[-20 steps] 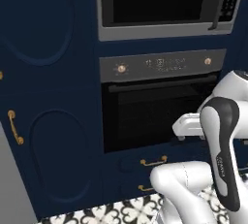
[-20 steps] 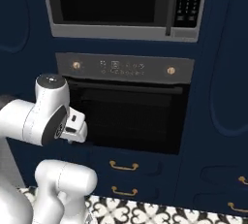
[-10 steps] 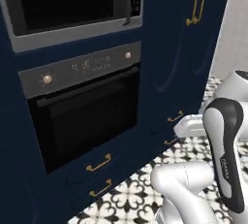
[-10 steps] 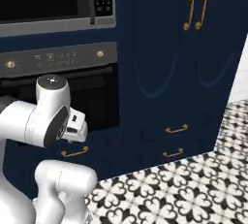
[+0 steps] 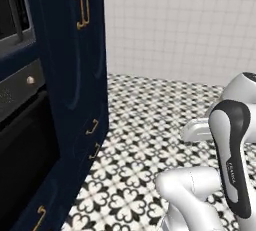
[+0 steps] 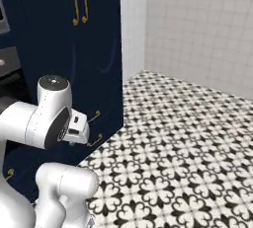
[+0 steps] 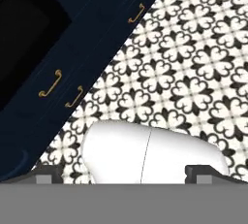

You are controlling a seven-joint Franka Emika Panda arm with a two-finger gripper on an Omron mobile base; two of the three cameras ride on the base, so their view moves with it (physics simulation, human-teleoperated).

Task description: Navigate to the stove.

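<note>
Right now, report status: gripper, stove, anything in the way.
Gripper tucked over base, tips apart, holding nothing. Stove not sighted. Navy cabinet close on left with wall oven; patterned floor runs ahead to tiled wall.

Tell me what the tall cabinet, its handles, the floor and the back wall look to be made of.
Tall cabinet: navy painted wood, probably; smooth with a soft sheen. Handles: brass-coloured metal, apparently. Floor: patterned black-and-white tile, judging by the repeating squares. Back wall: pale square tile with faint grout lines.

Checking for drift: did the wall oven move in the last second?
No. The wall oven still sits in the navy cabinet left of the gold handles; the whole view swung right, so the base turned.
</note>
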